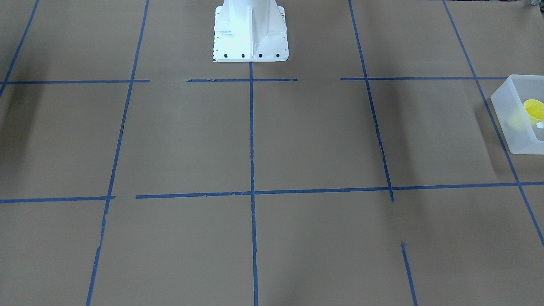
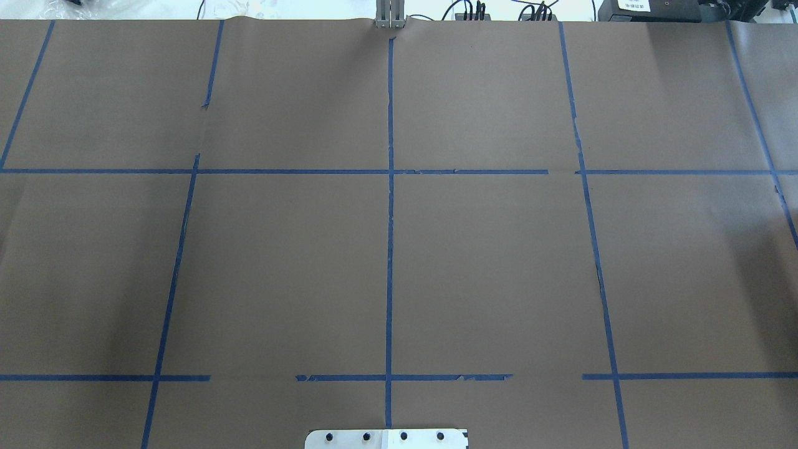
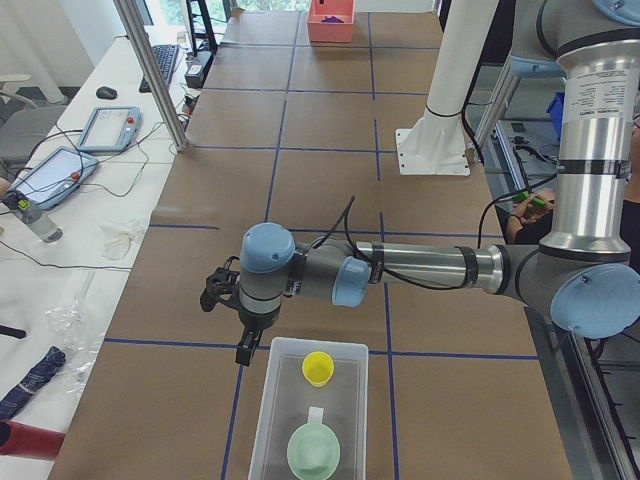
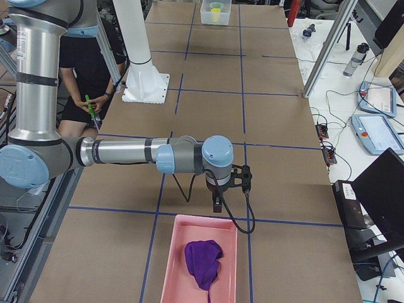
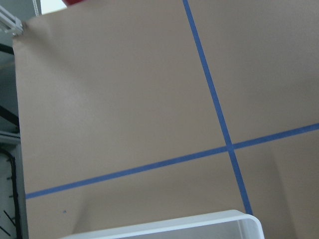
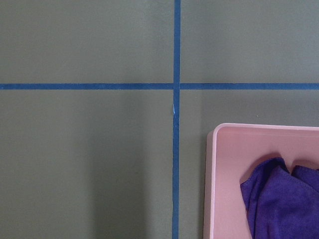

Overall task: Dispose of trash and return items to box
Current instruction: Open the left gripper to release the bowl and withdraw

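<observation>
Brown tabletop point(image 2: 486, 262): box point(image 1: 508, 114) w/ yellow cup point(image 1: 534, 109) cut off at edge; left tool point(image 3: 243, 352), right tool point(image 4: 217, 206): can't tell if open.

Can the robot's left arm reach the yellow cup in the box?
Probably yes. The left gripper hangs close by the open-topped box, and nothing covers the yellow cup inside.

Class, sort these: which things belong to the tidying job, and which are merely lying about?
Job: small tapered yellow plastic cup; translucent frosted-white plastic bin holding it; mint-green bowl there too.
Lying about, off the work surface: grey touchscreen pendant; black computer mouse.
</observation>
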Robot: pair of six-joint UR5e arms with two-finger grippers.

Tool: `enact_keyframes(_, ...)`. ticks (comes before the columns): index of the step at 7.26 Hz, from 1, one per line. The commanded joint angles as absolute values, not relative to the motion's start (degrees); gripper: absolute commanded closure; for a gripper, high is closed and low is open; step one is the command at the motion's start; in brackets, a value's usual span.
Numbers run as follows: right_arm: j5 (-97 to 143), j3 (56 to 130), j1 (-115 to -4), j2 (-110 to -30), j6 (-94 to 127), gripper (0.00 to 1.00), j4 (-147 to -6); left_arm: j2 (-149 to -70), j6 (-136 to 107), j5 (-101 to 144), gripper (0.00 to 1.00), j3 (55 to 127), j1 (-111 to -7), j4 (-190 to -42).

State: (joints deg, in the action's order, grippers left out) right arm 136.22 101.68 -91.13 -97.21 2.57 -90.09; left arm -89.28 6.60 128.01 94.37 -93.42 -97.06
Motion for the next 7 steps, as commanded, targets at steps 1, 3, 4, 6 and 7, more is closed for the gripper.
enact_keyframes(1, 136.2, 101.3, -91.1, -97.3, 2.5, 0.00, -90.1, -89.4, 6.9, 129.2, 0.00, 95.4, -93.4, -92.1)
enact_keyframes(3, 136.7, 101.2, -91.1, -97.4, 2.7, 0.00, -90.1, -89.3, 6.7, 134.4, 0.00, 94.4, -93.2, -91.8)
enact_keyframes(4, 136.9, 101.2, -91.1, -97.4, 2.8, 0.00, -90.1, -89.2, 6.7, 134.4, 0.00, 94.1, -93.2, -91.9)
enact_keyframes(6, 137.0, 101.2, -91.1, -97.6, 2.9, 0.00, -90.2, -89.0, 6.6, 134.6, 0.00, 94.1, -92.9, -91.9)
enact_keyframes(7, 137.0, 101.2, -91.1, -97.9, 2.9, 0.00, -90.2, -89.0, 6.5, 134.6, 0.00, 94.1, -91.6, -91.8)
